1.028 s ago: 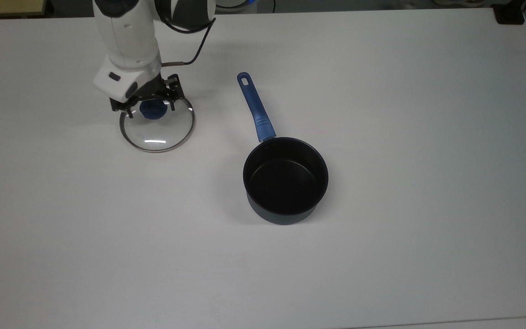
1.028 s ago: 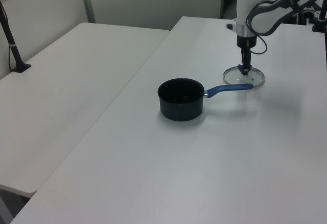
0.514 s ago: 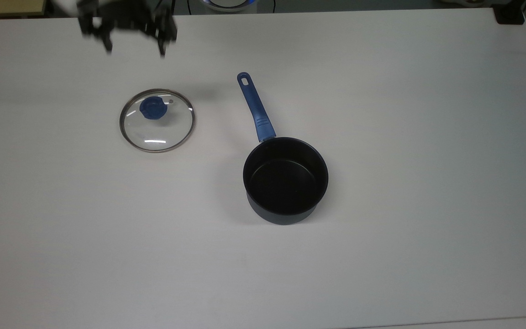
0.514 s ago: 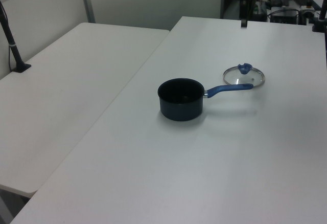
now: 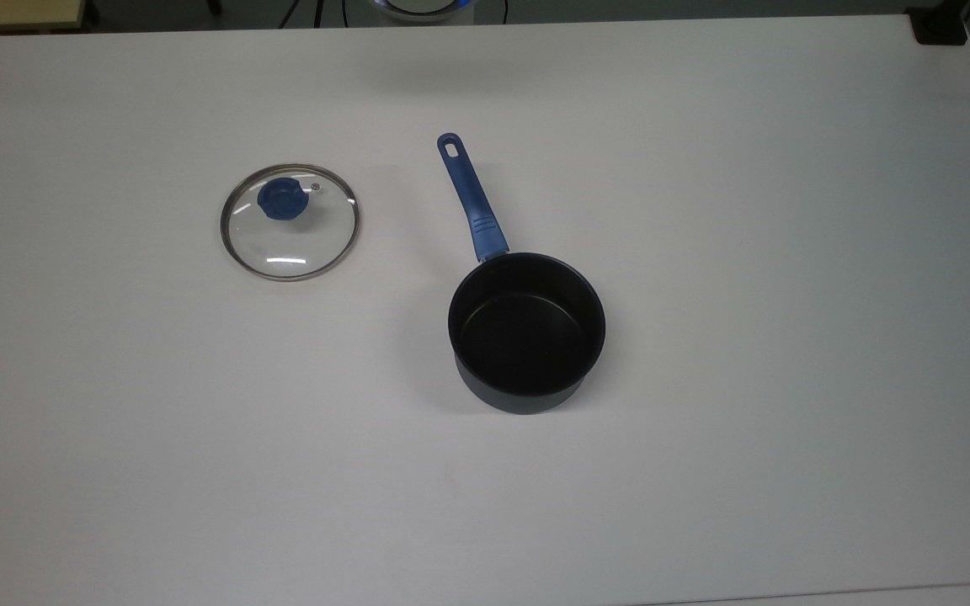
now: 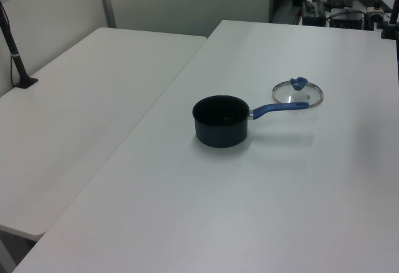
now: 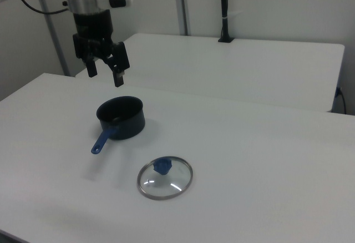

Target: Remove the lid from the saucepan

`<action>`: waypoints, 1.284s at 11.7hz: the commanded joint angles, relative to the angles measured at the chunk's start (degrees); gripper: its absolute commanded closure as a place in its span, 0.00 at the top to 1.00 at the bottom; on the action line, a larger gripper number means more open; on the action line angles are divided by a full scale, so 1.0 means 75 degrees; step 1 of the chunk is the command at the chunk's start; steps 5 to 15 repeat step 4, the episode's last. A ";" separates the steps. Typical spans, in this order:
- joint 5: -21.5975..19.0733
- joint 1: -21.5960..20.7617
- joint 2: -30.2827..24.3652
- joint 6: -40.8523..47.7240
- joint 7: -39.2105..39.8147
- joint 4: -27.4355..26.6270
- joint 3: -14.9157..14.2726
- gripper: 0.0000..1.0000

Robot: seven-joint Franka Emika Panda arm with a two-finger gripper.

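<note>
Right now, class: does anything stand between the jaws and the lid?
Nothing visible does. The gripper hangs open above the table; the lid lies flat, apart from the saucepan.

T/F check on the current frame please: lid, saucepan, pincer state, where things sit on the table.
1. The lid sits on the saucepan. False: it lies flat on the table, apart from the pan.
2. The saucepan is empty. True: its black interior is bare.
3. The pincer is shut on the lid's knob. False: it is open, holds nothing, and hangs well above the table in the right view.
4. In the top view, the lid lies to the left of the saucepan's handle. True.
5. The lid lies knob side down. False: the blue knob faces up.
</note>
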State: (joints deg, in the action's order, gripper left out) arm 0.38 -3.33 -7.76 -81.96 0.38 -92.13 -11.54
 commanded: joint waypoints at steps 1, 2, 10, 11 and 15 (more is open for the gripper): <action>-0.0063 0.0476 0.0353 -0.1185 0.0782 -0.0161 0.0399 1.00; -0.0074 0.0607 0.0494 -0.1271 0.0735 -0.0138 0.0564 1.00; -0.0086 0.0655 0.0472 -0.1225 0.0688 -0.0138 0.0566 1.00; -0.0086 0.0655 0.0472 -0.1225 0.0688 -0.0138 0.0566 1.00; -0.0086 0.0655 0.0472 -0.1225 0.0688 -0.0138 0.0566 1.00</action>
